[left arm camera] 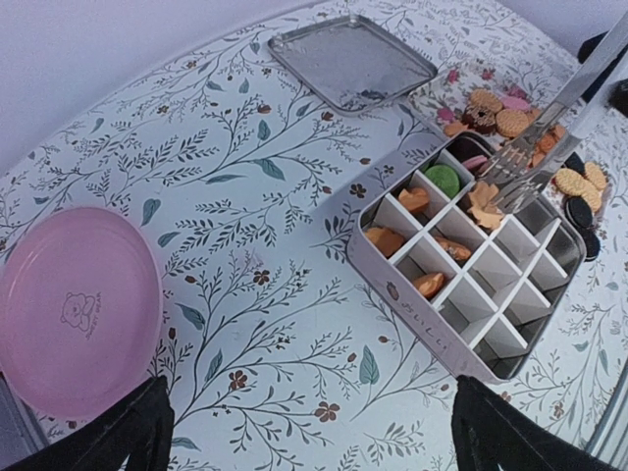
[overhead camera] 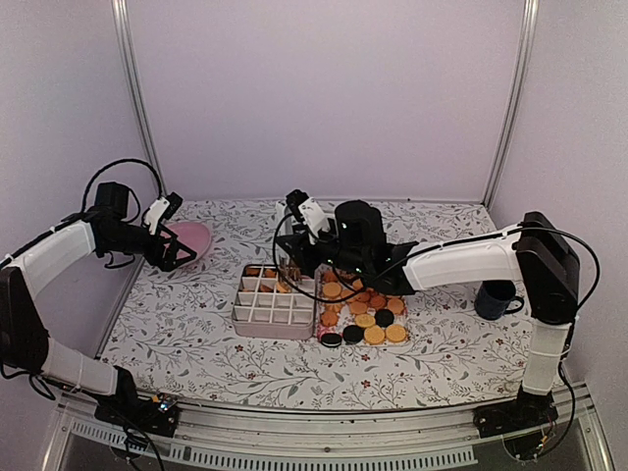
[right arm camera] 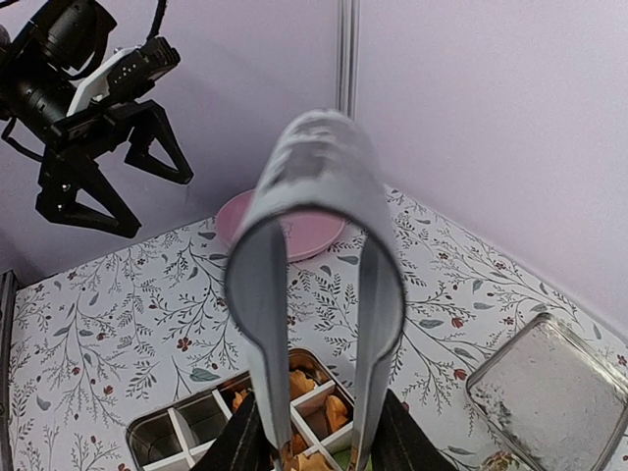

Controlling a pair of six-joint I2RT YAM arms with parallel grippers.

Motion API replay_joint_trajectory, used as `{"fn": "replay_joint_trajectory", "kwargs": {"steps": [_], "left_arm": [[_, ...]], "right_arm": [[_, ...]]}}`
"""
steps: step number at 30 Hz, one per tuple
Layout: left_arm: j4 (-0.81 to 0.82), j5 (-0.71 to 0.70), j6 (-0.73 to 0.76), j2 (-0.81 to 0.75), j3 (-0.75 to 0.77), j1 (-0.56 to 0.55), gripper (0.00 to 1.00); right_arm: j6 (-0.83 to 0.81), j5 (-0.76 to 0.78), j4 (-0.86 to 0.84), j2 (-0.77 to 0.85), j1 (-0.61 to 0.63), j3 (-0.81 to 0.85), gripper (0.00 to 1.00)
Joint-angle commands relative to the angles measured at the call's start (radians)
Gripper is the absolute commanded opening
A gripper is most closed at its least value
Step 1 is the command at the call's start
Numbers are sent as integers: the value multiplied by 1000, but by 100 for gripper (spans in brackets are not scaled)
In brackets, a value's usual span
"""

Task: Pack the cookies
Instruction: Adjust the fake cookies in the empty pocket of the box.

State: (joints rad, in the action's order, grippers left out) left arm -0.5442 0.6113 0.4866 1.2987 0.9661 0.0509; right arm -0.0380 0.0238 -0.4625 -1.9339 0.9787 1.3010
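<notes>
A faint bear outline with a line of tiny writing under it is printed on the pink plate [left arm camera: 78,309]. Raised lettering also runs along the near wall of the tin [left arm camera: 432,329]. Neither can be read.

The plate is smooth, round, glossy plastic, and it lies by the left edge of the worktop [overhead camera: 196,339], which is covered in a cloth printed with leaves and flowers. The tin is rectangular metal with rounded corners, split into square cells by white dividers, and sits near the middle. Its flat, shiny lid [left arm camera: 351,61] lies apart, toward the far edge.

The cookies [overhead camera: 365,306] are small flat discs, mostly golden-orange with some black. They lie loose on the cloth just right of the tin. Others, including a green one [left arm camera: 442,179], sit in the cells.

The right fingers [right arm camera: 397,437] are clenched on metal tongs [right arm camera: 314,177], a bent strip with fork-like tips. The tips meet an orange cookie [left arm camera: 483,201] over a far cell.

The left fingers [left arm camera: 137,432] are spread wide and released, above the cloth beside the plate.

A dark blue mug [overhead camera: 496,299] stands near the right edge.
</notes>
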Motion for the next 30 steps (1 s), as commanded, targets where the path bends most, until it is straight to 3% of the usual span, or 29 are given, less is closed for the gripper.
{"fn": "replay_joint_trajectory", "kwargs": {"steps": [1,11,19,30], "left_arm": [[-2,4,9,-16,6,7,99],[-2,5,6,-10,13,6,99],[-2,5,3,-11,16,6,99],[3,2,3,-9,12,6,99]], "right_arm": [[21,-35,-21,-20,-5,22,34],[26,-50,-20,25,-4,5,13],[17,-73,-17,48,12,-1,11],[-102,10,53,41,58,44,7]]}}
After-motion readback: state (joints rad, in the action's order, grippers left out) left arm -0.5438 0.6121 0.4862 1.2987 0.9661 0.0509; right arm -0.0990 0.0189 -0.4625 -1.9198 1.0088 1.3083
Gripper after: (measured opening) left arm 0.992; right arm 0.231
